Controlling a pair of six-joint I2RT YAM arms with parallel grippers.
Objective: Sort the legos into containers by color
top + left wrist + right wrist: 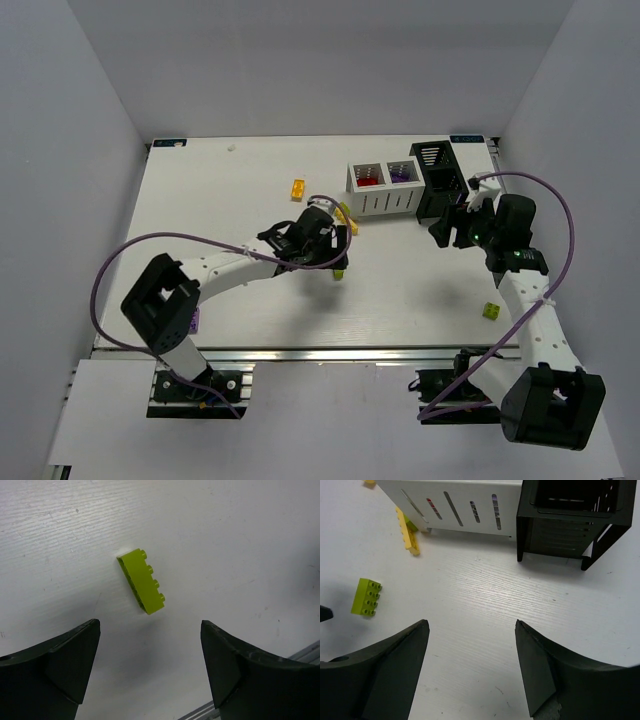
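A lime green lego (pixel 142 582) lies on its side on the white table, just beyond my open left gripper (pixel 150 645); it also shows in the top view (pixel 340 272) and in the right wrist view (pixel 366 597). My left gripper (pixel 335 255) hovers over it, empty. My right gripper (pixel 471 630) is open and empty over bare table, in front of the black bin (pixel 570 525) and the white two-compartment box (pixel 460 505). In the top view the right gripper (pixel 447 232) sits just before the black bin (pixel 437 175). The white box (pixel 383 203) holds red legos (pixel 367 181) and purple legos (pixel 401 173).
A long yellow lego (pixel 347 217) lies by the white box's left corner, with a lime piece (pixel 411 526) against it. An orange lego (pixel 297 188) lies further left. Another lime lego (pixel 491 310) sits near the right arm. A purple lego (pixel 195 322) lies by the left arm's base.
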